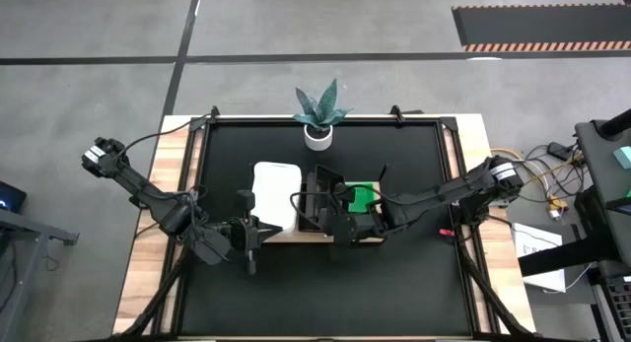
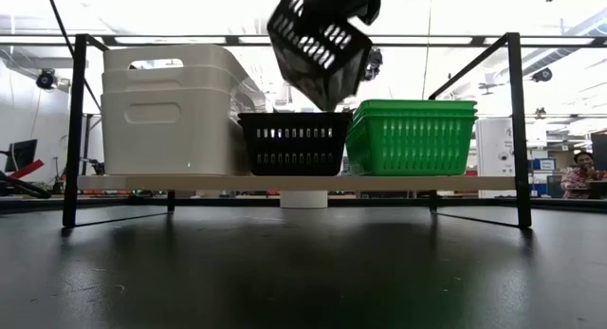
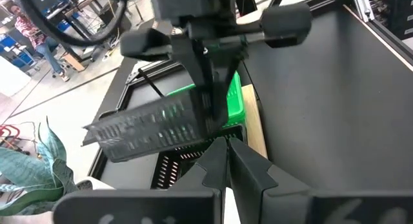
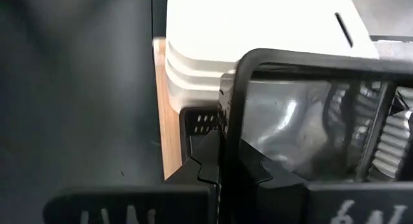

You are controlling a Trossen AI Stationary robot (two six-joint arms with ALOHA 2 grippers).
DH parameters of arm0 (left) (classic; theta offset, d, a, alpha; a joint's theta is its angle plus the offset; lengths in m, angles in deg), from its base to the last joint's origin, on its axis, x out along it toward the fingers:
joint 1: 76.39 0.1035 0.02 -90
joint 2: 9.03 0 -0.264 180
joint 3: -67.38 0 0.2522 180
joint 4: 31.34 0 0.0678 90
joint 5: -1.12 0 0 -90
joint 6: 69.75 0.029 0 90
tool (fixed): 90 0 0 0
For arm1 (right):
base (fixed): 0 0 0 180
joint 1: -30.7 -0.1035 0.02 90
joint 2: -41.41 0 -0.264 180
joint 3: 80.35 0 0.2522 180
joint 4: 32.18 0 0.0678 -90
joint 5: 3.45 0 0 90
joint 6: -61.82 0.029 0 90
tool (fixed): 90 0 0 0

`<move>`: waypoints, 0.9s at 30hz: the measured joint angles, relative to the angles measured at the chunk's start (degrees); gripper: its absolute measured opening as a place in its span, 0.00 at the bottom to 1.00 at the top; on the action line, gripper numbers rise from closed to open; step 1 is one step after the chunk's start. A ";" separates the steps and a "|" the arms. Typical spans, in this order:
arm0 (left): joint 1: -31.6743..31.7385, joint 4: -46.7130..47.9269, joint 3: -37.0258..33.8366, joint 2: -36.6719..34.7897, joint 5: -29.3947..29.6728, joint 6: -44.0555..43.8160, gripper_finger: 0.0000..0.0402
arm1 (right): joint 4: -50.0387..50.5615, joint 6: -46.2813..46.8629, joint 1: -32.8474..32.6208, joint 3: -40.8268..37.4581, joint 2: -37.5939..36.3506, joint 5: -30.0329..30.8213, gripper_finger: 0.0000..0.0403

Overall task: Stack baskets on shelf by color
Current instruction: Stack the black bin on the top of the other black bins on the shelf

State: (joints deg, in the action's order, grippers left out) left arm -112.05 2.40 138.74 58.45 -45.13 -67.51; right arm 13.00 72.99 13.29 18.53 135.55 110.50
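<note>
Three white baskets (image 2: pixel 171 106) sit nested at the left of your shelf (image 2: pixel 285 182), one black basket (image 2: pixel 292 143) stands in the middle, and about three green baskets (image 2: pixel 412 135) are stacked on the right. Your left gripper (image 1: pixel 248 234) waits low beside the white stack with its fingers pressed together. Your right gripper (image 1: pixel 340 199) reaches in from the right, clamped on the rim of a second black basket (image 2: pixel 320 43), which it holds tilted in the air above the middle one.

No legible text — none anywhere.
</note>
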 joint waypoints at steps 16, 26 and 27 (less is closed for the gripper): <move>0.00 0.14 -0.02 0.00 0.00 -0.01 0.00 | -0.29 -1.86 0.59 -0.02 2.48 0.05 0.02; 0.00 0.14 -0.02 0.00 0.00 -0.04 0.00 | -0.43 -1.86 0.59 -0.33 2.48 0.07 0.02; 0.00 0.14 -0.02 0.00 0.00 -0.04 0.00 | -0.43 -1.87 0.59 -0.43 2.48 0.07 0.02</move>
State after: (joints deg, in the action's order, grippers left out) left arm -112.05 2.54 138.72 58.45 -45.13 -67.55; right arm 12.56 71.12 13.88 18.11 138.03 110.56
